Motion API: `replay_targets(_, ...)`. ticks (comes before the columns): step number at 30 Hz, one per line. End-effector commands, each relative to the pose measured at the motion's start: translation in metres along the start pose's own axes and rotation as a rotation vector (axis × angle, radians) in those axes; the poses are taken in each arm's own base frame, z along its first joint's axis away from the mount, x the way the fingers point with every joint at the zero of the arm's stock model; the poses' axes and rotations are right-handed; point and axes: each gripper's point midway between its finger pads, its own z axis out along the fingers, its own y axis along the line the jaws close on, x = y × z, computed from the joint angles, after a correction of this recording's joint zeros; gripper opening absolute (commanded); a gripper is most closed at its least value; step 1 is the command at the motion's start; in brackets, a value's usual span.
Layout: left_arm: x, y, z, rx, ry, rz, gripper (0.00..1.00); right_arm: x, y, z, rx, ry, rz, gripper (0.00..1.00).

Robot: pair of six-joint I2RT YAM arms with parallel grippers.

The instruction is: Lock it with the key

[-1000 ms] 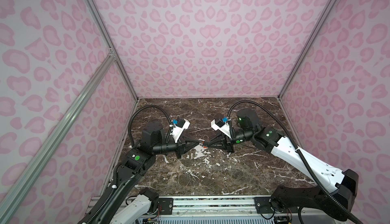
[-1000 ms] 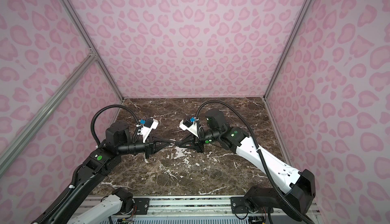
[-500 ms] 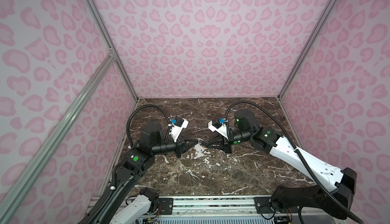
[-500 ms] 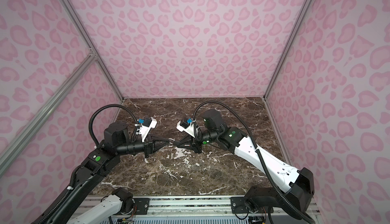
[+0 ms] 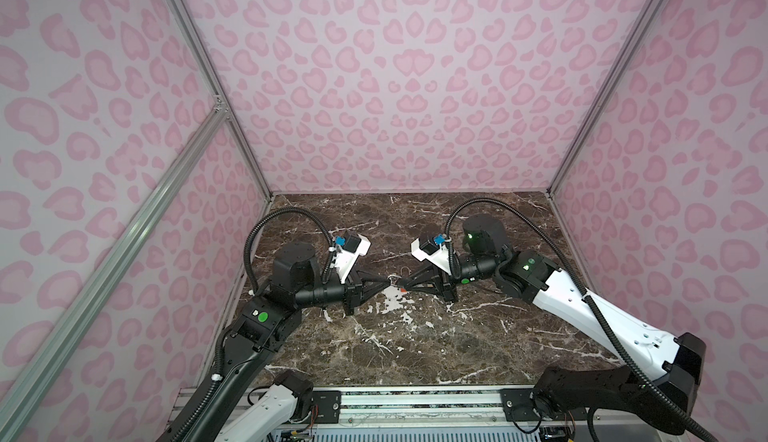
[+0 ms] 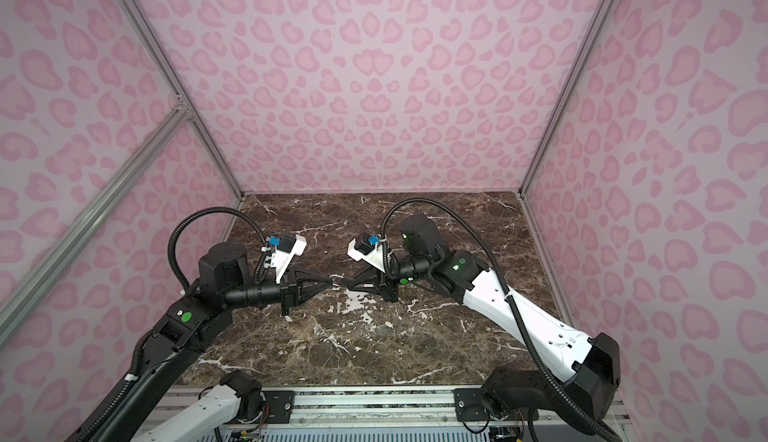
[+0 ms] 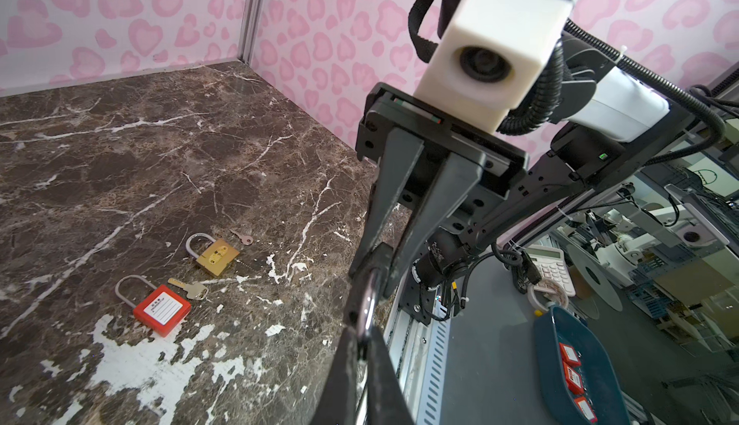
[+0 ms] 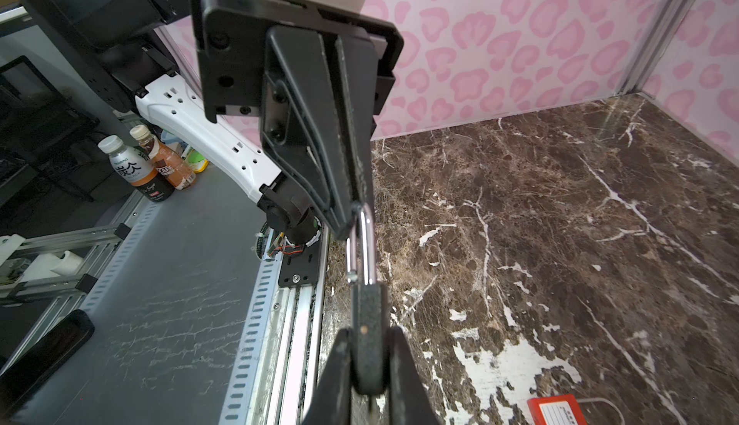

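A black padlock [image 8: 368, 347] hangs in the air between my two grippers, above the middle of the marble table [image 5: 415, 336]. My right gripper [image 8: 368, 363] is shut on its body. Its silver shackle [image 8: 362, 243] points at my left gripper [image 7: 362, 347], which is shut on the shackle's loop [image 7: 370, 307]. One shackle leg ends just outside the body. In both top views the left gripper [image 5: 386, 281] and the right gripper [image 5: 401, 284] meet tip to tip. A brass-coloured key [image 7: 190, 288] and a smaller key [image 7: 243, 237] lie on the table, untouched.
A red padlock [image 7: 162, 309] and a brass padlock [image 7: 218, 257] lie on the table under the grippers, next to the keys. Pink patterned walls [image 5: 395, 86] close three sides. The metal rail [image 5: 415, 398] runs along the front edge.
The right arm has shifted a little to the left, and the left gripper has backed slightly the same way. Both grippers have stayed shut.
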Motion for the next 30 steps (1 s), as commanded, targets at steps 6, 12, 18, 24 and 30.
replay_targets(6, 0.008, -0.004, -0.005, -0.005, 0.021, 0.024, 0.03, -0.026, 0.022, 0.0, -0.145, -0.088, -0.034, 0.0)
replay_targets(12, 0.005, -0.002, -0.009, -0.036, 0.008, 0.07, 0.04, -0.022, 0.03, -0.001, -0.193, -0.073, -0.018, 0.0)
replay_targets(18, 0.003, 0.004, -0.003, -0.038, -0.012, 0.038, 0.03, -0.024, 0.026, 0.001, -0.165, -0.087, -0.029, 0.0)
replay_targets(24, 0.003, 0.002, 0.0, -0.007, -0.03, 0.012, 0.03, -0.029, 0.018, 0.005, -0.142, -0.095, -0.037, 0.0)
replay_targets(30, 0.015, -0.001, 0.007, 0.025, 0.005, -0.01, 0.03, -0.035, 0.014, 0.008, -0.135, -0.097, -0.053, 0.0)
